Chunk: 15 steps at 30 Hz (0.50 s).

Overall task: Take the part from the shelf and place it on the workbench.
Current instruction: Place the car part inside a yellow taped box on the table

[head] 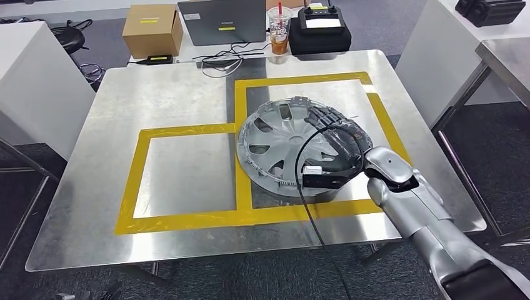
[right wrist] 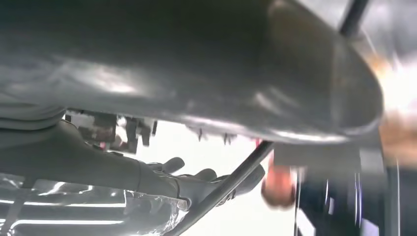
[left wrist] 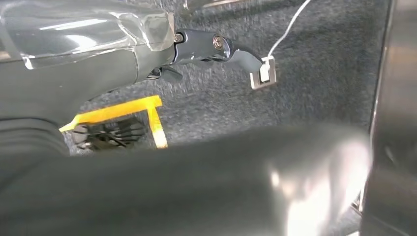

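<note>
Your right hand (head: 334, 134) is open over the hubcap's right side on the bench (head: 112, 206); no legible writing. Left hand (left wrist: 216, 49): grip unclear.

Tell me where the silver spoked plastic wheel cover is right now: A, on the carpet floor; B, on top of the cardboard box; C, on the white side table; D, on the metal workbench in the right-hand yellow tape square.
D: the silver spoked plastic wheel cover lies on the metal workbench across the right-hand yellow tape square, with the right hand on its rim.
</note>
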Each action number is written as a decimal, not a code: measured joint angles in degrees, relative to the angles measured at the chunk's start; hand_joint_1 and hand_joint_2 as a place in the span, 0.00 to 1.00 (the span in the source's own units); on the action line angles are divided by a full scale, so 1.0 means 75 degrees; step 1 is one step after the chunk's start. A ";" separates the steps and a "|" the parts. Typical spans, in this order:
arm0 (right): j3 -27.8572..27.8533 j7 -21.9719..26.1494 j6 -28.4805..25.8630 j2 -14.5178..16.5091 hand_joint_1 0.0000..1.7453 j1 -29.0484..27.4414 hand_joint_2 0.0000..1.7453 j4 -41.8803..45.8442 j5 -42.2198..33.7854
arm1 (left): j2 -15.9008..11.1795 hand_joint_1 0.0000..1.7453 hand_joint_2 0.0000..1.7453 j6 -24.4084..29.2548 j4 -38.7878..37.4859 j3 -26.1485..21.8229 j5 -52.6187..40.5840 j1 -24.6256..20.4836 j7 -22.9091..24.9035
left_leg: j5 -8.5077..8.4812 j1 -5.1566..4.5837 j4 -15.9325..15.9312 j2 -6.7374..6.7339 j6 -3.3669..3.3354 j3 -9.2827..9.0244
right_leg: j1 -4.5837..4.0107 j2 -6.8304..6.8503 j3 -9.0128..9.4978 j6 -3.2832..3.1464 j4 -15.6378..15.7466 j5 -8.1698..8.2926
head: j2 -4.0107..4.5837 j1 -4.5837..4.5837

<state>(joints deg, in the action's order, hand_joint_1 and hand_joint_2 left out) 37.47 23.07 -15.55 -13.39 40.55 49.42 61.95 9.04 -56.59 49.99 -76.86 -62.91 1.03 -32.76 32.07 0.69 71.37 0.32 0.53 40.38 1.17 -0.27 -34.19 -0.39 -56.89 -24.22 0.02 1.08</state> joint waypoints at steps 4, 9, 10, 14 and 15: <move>-0.1787 0.0102 -0.0011 -0.0004 0.00 -0.1418 0.00 0.2850 0.0682 | 0.0257 0.00 0.00 -0.0159 0.0421 -0.0104 0.0046 0.0069 0.0014 | -0.0517 0.0054 -0.0601 -0.0008 0.0003 -0.0282 | 0.0002 0.0021 0.0038 0.0017 -0.0003 -0.0032 | 0.0000 0.0002; -0.3197 0.0405 -0.0211 -0.0044 0.00 -0.2765 0.00 0.5238 0.1677 | 0.0619 0.00 0.00 -0.0533 0.1140 -0.0438 0.0082 0.0082 0.0133 | -0.0821 -0.0032 -0.1843 0.0010 -0.0172 -0.0949 | -0.0037 0.0031 0.0068 0.0191 0.0025 -0.0064 | 0.0000 -0.0007; -0.3353 0.0381 -0.0308 -0.0087 0.00 -0.3034 0.00 0.5526 0.1858 | 0.0705 0.00 0.00 -0.0630 0.1309 -0.0524 0.0078 0.0083 0.0161 | -0.0843 -0.0028 -0.1876 0.0007 -0.0231 -0.0974 | -0.0024 0.0031 0.0066 0.0236 0.0016 -0.0075 | 0.0000 -0.0007; -0.3881 0.0064 -0.0774 -0.0326 0.00 -0.3891 0.00 0.6220 0.2257 | 0.0949 0.00 0.00 -0.0817 0.1806 -0.0796 -0.0018 0.0054 0.0167 | -0.0932 -0.0023 -0.1990 0.0005 -0.0421 -0.1039 | -0.0011 0.0027 -0.0522 0.0213 -0.1236 -0.0708 | 0.0000 -0.0035; -0.4003 -0.0023 -0.0851 -0.0375 0.00 -0.4078 0.00 0.6312 0.2316 | 0.0990 0.00 0.00 -0.0829 0.1880 -0.0857 -0.0062 0.0051 0.0156 | -0.0933 -0.0039 -0.1989 0.0006 -0.0432 -0.1033 | -0.0010 0.0027 -0.0786 0.0206 -0.1797 -0.0923 | 0.0000 -0.0038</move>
<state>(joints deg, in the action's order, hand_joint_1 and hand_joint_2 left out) 7.45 22.90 -21.93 -16.21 9.96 96.76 79.32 16.46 -62.81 64.09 -83.29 -63.38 1.41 -31.59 25.07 0.40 56.45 0.36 -2.71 32.64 1.10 -0.07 -40.08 1.15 -70.37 -31.14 0.02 0.80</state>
